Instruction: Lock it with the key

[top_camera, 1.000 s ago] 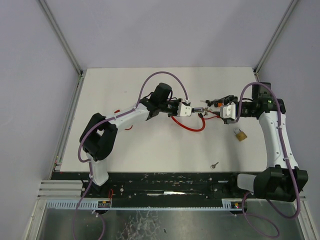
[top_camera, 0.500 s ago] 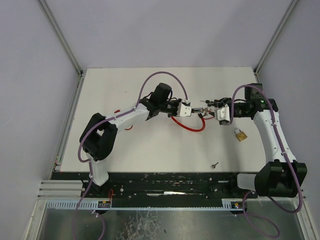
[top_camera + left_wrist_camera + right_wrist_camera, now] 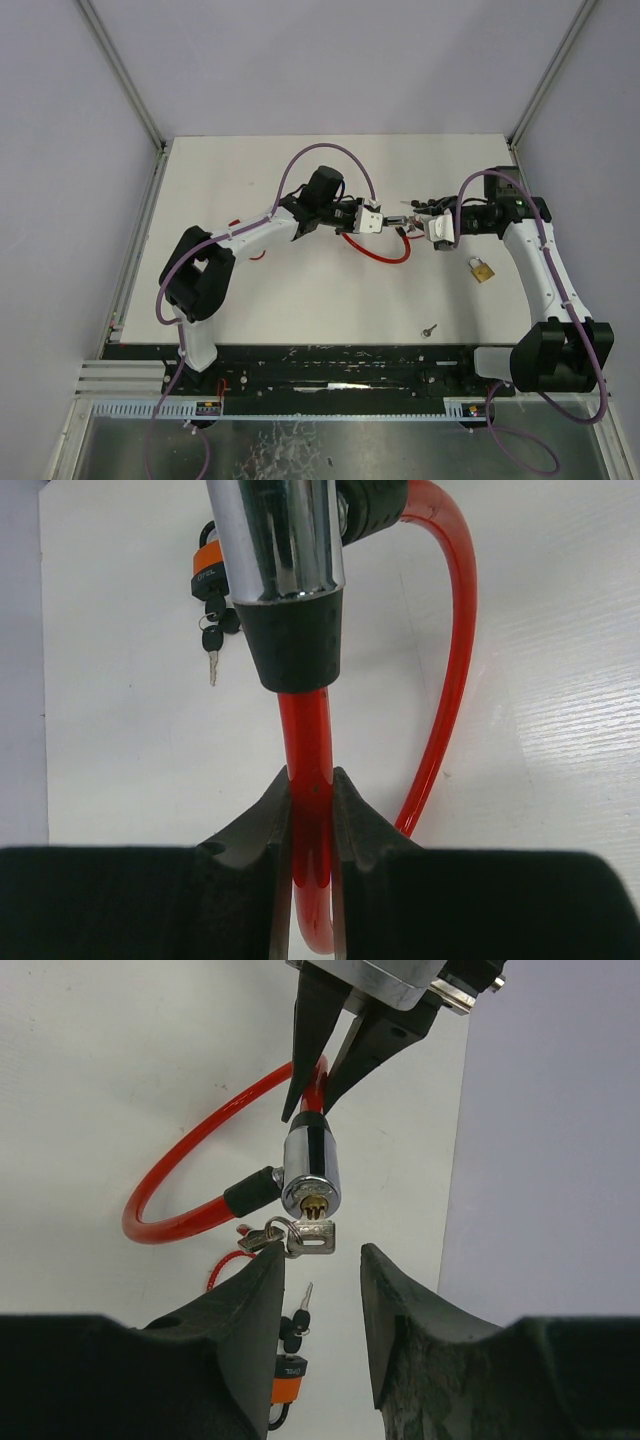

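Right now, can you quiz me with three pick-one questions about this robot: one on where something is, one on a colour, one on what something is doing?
1. Where is the brass padlock? A) on the table by the right arm; B) in a drawer; C) on the wall.
2. What colour is the cable? A) blue; B) red; C) green.
3. What is the left end effector doing? A) hanging open; B) shut on the cable; C) holding a spoon.
1 A: it lies on the tabletop beside that arm. 2 B: both wrist views show it red. 3 B: it pinches the cable behind the chrome cylinder.
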`<move>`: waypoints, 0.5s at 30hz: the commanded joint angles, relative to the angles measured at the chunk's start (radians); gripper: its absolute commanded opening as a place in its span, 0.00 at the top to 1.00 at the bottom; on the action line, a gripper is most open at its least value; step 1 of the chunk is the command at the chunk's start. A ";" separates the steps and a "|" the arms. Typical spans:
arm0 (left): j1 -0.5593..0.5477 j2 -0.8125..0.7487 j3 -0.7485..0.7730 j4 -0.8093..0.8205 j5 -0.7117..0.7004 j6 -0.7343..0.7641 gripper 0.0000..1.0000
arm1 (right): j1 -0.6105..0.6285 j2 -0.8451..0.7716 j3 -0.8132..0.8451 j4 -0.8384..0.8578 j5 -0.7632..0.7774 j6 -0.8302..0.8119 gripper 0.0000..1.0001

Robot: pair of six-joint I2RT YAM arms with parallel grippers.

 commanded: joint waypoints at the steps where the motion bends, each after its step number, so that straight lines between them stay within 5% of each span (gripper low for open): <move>1: 0.006 0.037 0.010 -0.069 0.010 0.018 1.00 | 0.017 0.004 0.000 0.000 0.003 0.000 0.58; 15: 0.006 0.037 0.013 -0.076 0.014 0.022 1.00 | 0.032 0.002 -0.001 -0.002 0.037 0.013 0.66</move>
